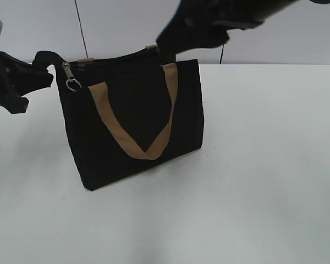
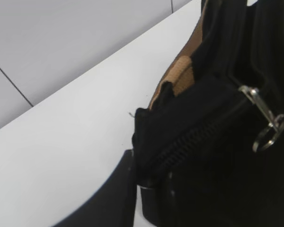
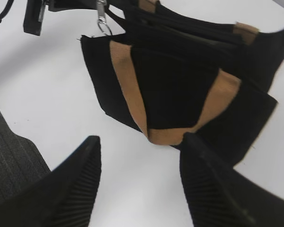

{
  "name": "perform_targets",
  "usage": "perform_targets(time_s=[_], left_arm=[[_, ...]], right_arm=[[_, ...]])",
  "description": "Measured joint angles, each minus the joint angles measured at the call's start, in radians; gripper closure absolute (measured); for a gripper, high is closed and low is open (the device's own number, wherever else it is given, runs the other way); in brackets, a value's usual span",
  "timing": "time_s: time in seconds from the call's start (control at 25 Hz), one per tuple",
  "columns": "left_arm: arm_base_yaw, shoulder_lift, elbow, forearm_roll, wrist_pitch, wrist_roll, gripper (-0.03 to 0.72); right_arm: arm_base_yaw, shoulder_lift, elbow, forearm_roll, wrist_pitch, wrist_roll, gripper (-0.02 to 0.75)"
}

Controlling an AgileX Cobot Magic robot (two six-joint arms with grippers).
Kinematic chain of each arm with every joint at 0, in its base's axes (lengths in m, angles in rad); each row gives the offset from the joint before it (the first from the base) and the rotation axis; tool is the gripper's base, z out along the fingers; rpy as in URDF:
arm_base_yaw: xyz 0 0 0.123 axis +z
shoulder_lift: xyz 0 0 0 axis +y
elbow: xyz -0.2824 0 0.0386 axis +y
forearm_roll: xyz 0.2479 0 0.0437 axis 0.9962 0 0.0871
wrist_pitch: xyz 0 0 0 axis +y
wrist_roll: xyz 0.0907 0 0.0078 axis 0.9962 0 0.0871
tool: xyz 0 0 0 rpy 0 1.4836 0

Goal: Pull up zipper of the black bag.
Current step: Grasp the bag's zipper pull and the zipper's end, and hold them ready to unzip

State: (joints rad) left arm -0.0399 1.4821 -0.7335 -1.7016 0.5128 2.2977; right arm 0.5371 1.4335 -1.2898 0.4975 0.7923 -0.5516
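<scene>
The black bag [image 1: 137, 121] stands upright on the white table, with a tan handle [image 1: 154, 148] hanging down its front. The zipper [image 2: 194, 137] runs along its top rim. A silvery pull tab with a ring [image 1: 71, 77] hangs at the bag's left end; it also shows in the left wrist view [image 2: 267, 125] and the right wrist view [image 3: 102, 21]. My left gripper [image 2: 144, 165] is shut on the black fabric tab at the bag's left end [image 1: 44, 59]. My right gripper [image 3: 139, 151] is open and empty, held above the bag [image 3: 180, 80], over its right top corner [image 1: 181, 33].
The white table [image 1: 253, 192] spreads in front of and to the right of the bag. A pale wall [image 1: 126, 27] stands behind, with a thin dark cable [image 1: 81, 27] hanging down it. A dark ribbed mat [image 3: 9, 156] lies at the left edge of the right wrist view.
</scene>
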Motion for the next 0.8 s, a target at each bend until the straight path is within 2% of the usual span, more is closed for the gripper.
perform_targets(time_s=[0.24, 0.52, 0.68, 0.8], left_arm=[[0.0, -0.037, 0.001, 0.002, -0.034, -0.031, 0.62], [0.0, -0.086, 0.001, 0.006, -0.147, -0.116, 0.62], [0.0, -0.1, 0.001, 0.007, -0.169, -0.172, 0.62], [0.0, -0.114, 0.001, 0.032, -0.168, -0.229, 0.62]], right_arm=[[0.072, 0.196, -0.248, 0.001, 0.077, 0.018, 0.352], [0.156, 0.395, -0.462, 0.0, 0.126, 0.023, 0.358], [0.187, 0.494, -0.565, 0.001, 0.137, 0.024, 0.362], [0.193, 0.546, -0.605, 0.008, 0.156, 0.029, 0.398]])
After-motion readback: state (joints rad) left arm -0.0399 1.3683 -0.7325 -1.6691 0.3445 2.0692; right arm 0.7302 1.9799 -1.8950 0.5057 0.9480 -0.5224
